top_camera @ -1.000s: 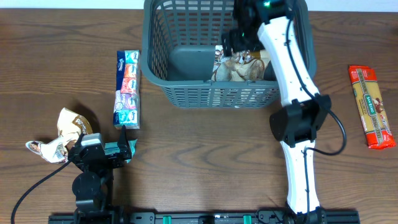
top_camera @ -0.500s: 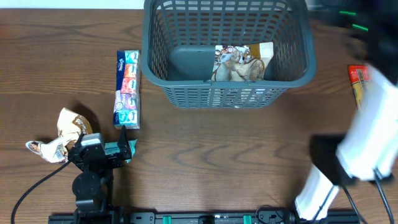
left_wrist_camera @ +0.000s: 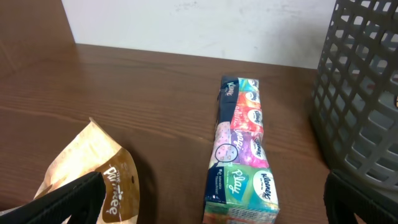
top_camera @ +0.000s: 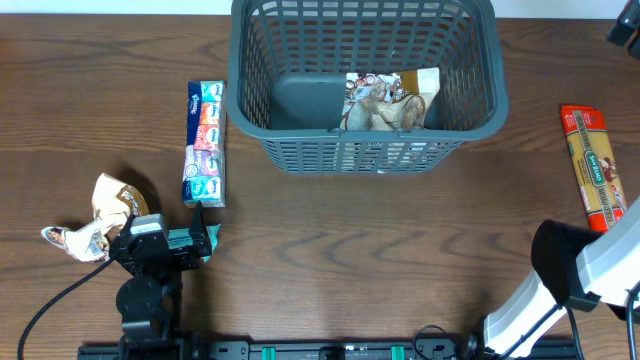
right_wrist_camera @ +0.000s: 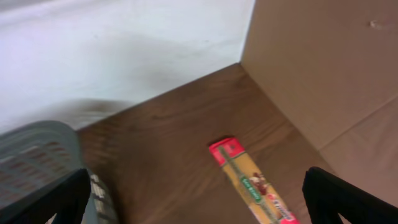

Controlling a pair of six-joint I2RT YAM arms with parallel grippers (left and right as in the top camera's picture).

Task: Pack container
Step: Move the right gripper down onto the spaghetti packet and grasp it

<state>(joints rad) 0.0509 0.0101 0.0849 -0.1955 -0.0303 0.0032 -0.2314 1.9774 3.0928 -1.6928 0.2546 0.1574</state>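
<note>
The dark grey container (top_camera: 240,100) stands at the far middle of the table, with a brown and white snack packet (top_camera: 385,100) lying inside it. My left gripper (top_camera: 158,228) rests open and empty near the front left, between a crumpled brown packet (top_camera: 100,212) and a colourful tissue pack (top_camera: 205,143). In the left wrist view the open jaws (left_wrist_camera: 211,202) face the tissue pack (left_wrist_camera: 241,149), the brown packet (left_wrist_camera: 99,177) and the container wall (left_wrist_camera: 364,93). My right gripper (top_camera: 626,30) is at the far right edge, open and empty (right_wrist_camera: 193,190), above a red and yellow pasta packet (right_wrist_camera: 252,183).
The pasta packet (top_camera: 597,170) lies lengthwise at the table's right side. A cardboard wall (right_wrist_camera: 323,62) stands to the right of the table. The right arm's lower part (top_camera: 560,280) crosses the front right corner. The container's rim shows at the right wrist view's left edge (right_wrist_camera: 37,155).
My right arm has swung out of the container and over to the far right edge. The snack packet stays in the container. The left arm has not moved.
</note>
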